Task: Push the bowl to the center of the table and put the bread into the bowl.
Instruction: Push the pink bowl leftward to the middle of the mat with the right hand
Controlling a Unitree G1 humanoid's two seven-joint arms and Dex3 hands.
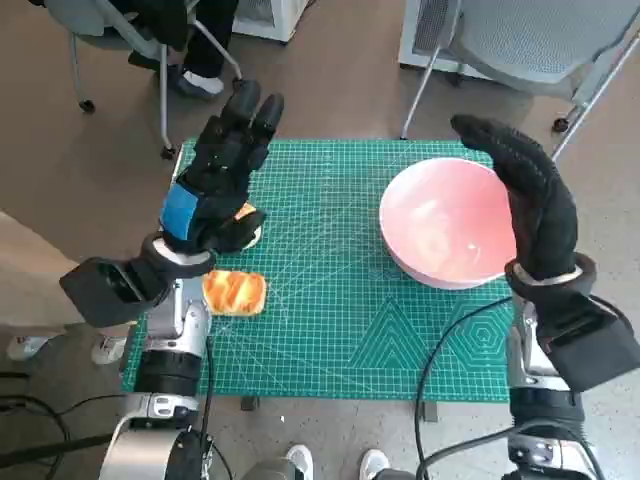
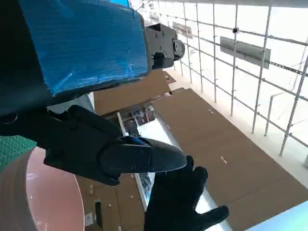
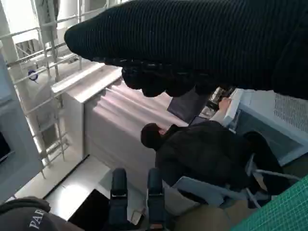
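The pale pink bowl [image 1: 447,235], round and glossy, sat right of centre on the green cutting mat [image 1: 330,310]. The golden, ridged bread [image 1: 235,292] lay near the mat's left edge. The left hand [image 1: 220,175] hovered above it, fingers extended, holding nothing; the right hand [image 1: 530,195] stood empty, fingers together, by the bowl's right rim.

Pink bowl [image 1: 447,235] on green mat [image 1: 330,300] gridded with pale lines; golden-orange bread [image 1: 235,292] left of bowl; blue tape on black left hand [image 1: 218,180]; black knitted right hand [image 1: 525,195].

bread [image 1: 236,292] partly hidden under left hand [image 1: 218,180]
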